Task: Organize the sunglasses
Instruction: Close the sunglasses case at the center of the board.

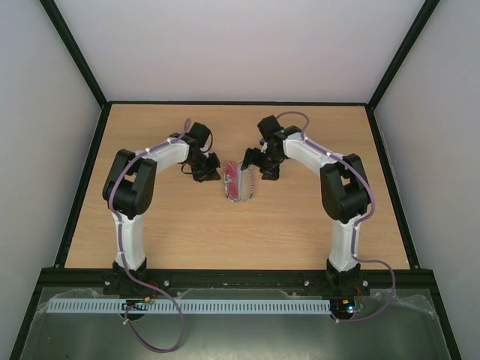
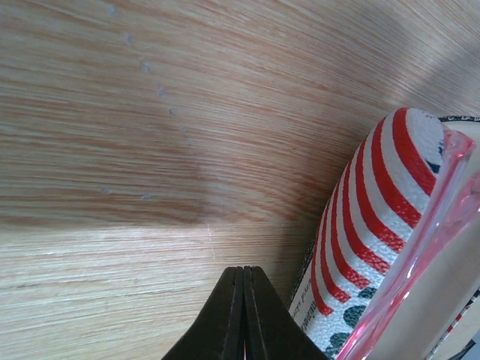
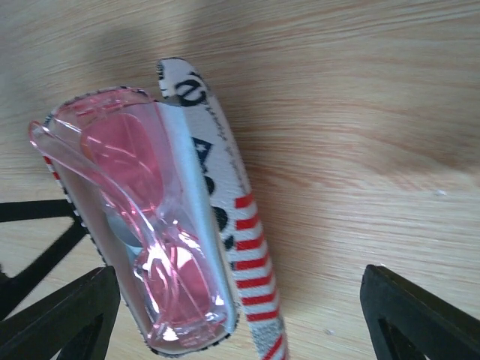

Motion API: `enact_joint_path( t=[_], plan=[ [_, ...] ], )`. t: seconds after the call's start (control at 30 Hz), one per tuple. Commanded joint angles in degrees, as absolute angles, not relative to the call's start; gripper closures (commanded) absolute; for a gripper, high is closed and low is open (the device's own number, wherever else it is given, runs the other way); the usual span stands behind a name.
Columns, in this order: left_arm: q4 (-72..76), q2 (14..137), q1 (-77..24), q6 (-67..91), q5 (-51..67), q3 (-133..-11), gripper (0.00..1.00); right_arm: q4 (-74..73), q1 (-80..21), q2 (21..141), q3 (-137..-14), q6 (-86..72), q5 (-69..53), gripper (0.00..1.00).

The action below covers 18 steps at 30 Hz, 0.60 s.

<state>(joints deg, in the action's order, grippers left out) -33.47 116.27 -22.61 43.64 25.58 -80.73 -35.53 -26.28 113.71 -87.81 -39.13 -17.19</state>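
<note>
Sunglasses [image 3: 154, 225] lie lengthwise in open case [image 3: 241, 251]; long axis approx. near-far.

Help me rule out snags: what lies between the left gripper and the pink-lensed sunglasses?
A strip of bare wooden table, then the red-and-white striped case shell holding the pink plastic sunglasses; the left wrist view shows it past the shut left gripper.

Case [image 1: 240, 182] flanked closely by left gripper [image 1: 210, 175], right gripper [image 1: 255, 166]; table [image 1: 225, 240] open nearside.

Sunglasses [image 3: 157, 247] translucent pink; case [image 3: 244, 255] red-white striped; table [image 3: 360, 112] light wood.
</note>
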Motion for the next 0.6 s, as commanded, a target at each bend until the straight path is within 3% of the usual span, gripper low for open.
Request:
enact_joint_path(
  t=[0.0,0.57],
  plan=[
    [-32.0,117.7,-23.3,45.6,27.9,-81.6,0.97,-29.8,-26.7,115.3,-87.1,-41.9,-21.7,0.11],
    [-31.1,119.2,-24.6,47.6,29.3,-85.3,0.98,-29.1,-31.9,119.2,-92.8,-43.6,-21.5,0.09]
  ],
)
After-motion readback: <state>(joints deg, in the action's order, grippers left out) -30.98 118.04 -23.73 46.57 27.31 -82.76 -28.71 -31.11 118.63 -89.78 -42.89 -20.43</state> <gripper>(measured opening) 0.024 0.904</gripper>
